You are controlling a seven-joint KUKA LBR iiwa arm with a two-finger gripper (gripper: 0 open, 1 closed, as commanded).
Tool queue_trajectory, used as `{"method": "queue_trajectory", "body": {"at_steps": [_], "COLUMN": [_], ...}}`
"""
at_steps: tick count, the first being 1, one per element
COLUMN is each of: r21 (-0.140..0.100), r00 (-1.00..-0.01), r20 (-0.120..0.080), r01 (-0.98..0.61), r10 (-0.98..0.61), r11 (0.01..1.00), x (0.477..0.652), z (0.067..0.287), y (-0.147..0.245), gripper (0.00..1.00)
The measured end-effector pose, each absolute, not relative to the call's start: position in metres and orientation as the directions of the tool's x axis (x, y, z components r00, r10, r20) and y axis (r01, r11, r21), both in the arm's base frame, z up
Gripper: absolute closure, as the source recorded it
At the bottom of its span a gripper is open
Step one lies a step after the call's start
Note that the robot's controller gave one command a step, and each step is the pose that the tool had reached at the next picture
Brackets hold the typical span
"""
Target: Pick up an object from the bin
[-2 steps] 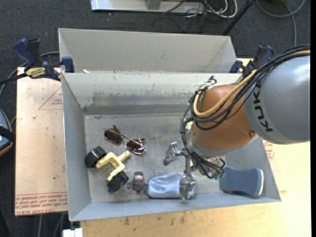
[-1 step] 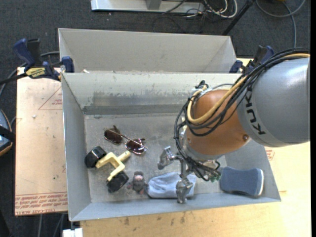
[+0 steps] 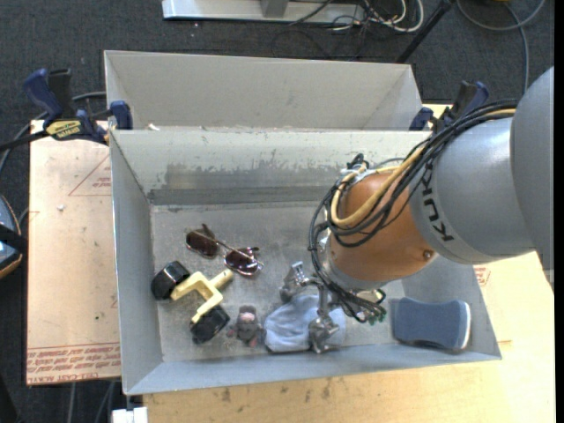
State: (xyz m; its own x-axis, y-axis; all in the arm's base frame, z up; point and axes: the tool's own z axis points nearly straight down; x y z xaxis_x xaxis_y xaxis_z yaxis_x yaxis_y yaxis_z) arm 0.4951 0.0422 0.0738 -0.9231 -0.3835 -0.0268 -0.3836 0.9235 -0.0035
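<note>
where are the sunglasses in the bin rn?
Camera view: the sunglasses lie left of centre in the bin, just above the yellow-and-black clamp, left of the gripper.

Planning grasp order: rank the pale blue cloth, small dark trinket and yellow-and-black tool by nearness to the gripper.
1. pale blue cloth, at the gripper, bin's front.
2. small dark trinket, just left of it.
3. yellow-and-black tool, farthest left.

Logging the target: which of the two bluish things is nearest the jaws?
The pale crumpled cloth at the bin's front, directly under the gripper; the darker pad lies apart, rightward.
</note>
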Motion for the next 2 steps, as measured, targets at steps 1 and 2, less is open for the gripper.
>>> {"method": "queue_trajectory", "body": {"at_steps": [1,2], "r21": [-0.001,-0.001], "r00": [-0.813,-0.813], "r20": [-0.001,-0.002], "r01": [-0.582,-0.582], "r10": [-0.582,-0.582], "r11": [0.813,0.813], "x": [0.4918,0.4918], "z": [0.0737,0.0737], "y": [0.0432,0.0432], "gripper": [1.0,1.0]}}
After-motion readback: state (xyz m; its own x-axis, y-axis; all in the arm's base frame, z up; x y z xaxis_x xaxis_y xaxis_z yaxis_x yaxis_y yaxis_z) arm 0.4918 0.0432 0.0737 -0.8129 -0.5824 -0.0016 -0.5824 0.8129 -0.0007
